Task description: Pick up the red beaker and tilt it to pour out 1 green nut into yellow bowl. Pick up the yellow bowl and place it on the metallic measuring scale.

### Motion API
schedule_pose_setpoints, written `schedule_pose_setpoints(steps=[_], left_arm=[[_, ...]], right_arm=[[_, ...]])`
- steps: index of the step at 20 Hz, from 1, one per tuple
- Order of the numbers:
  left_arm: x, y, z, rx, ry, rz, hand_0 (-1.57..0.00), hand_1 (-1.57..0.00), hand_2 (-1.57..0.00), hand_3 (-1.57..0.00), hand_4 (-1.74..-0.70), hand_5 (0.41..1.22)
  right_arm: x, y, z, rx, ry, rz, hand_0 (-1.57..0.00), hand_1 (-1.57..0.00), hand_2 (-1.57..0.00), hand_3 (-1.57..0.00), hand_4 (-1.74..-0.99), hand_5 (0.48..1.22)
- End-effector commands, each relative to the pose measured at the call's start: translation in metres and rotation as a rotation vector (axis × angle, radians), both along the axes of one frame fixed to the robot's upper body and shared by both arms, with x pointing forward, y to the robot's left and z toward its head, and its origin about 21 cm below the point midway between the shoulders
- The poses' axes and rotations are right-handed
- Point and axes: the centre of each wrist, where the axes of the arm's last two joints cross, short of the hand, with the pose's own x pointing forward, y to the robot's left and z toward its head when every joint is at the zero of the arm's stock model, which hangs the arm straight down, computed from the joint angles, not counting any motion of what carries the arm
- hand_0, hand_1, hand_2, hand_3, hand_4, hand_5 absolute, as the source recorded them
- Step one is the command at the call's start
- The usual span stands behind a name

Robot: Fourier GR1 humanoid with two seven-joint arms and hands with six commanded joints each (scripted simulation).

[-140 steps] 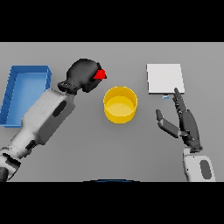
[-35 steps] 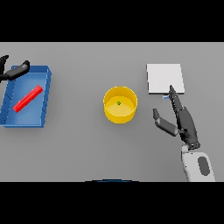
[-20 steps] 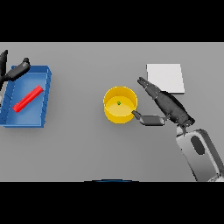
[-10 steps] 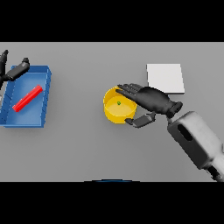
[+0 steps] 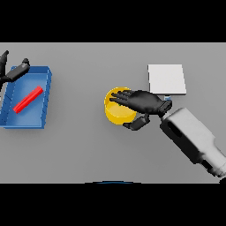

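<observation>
The yellow bowl (image 5: 115, 112) stands mid-table. My right hand (image 5: 145, 102) lies across its right half, with straight fingers (image 5: 122, 96) reaching over the rim and the thumb (image 5: 136, 124) bent beside the bowl's near right wall. The hand is open and hides part of the inside of the bowl, but a bit of the green nut shows. The red beaker (image 5: 28, 99) lies on its side in the blue tray (image 5: 44, 102) at the left. My left hand (image 5: 13, 73) hovers open at the tray's far left corner. The metallic scale (image 5: 166, 79) sits behind and to the right of the bowl.
The blue tray takes up the table's left side. The scale's near edge lies close behind my right wrist. My right forearm (image 5: 192, 137) slants in from the lower right.
My right hand has swung left from beside the scale until it lies over the bowl, now reaching further across it. The left hand stays by the tray, where the red beaker lies.
</observation>
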Motion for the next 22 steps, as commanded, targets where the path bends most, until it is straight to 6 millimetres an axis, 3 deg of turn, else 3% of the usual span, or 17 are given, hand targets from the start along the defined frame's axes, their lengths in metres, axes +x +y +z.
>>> schedule_pose_setpoints(steps=[1, 13, 16, 18, 20, 22], left_arm=[[0.001, 0.001, 0.004, -0.001, -0.010, 0.000, 0.00, 0.00, 0.00, 0.00, -0.80, 0.725], [-0.001, -0.002, 0.005, 0.008, -0.005, 0.004, 0.00, 0.00, 0.00, 0.00, -0.79, 0.729], [-0.003, -0.007, 0.006, 0.007, -0.005, 0.002, 0.00, 0.00, 0.00, 0.00, -0.79, 0.732], [-0.003, -0.006, 0.005, 0.003, -0.007, 0.002, 0.00, 0.00, 0.00, 0.00, -0.80, 0.730], [-0.003, -0.005, 0.005, 0.010, 0.000, 0.001, 0.00, 0.00, 0.00, 0.00, -0.79, 0.729], [-0.004, -0.005, 0.005, 0.013, -0.004, -0.001, 0.00, 0.00, 0.00, 0.00, -0.79, 0.732]], right_arm=[[-0.001, 0.001, -0.003, -0.015, 0.004, 0.010, 0.00, 0.00, 0.00, 0.00, -1.249, 0.669], [0.007, 0.008, -0.020, -0.066, 0.061, 0.050, 0.00, 0.00, -0.02, -0.04, -1.289, 0.721], [0.007, 0.011, -0.024, -0.064, 0.078, 0.032, 0.00, -0.01, -0.08, -0.12, -1.333, 0.800], [0.007, 0.009, -0.025, -0.061, 0.087, 0.043, -0.17, -0.14, -0.20, -0.24, -1.396, 0.875], [0.006, 0.011, -0.024, -0.080, 0.077, 0.058, -0.47, -0.38, -0.38, -0.42, -1.479, 0.999], [0.006, 0.009, -0.022, -0.083, 0.084, 0.067, -0.78, -0.65, -0.59, -0.83, -1.469, 1.079]])
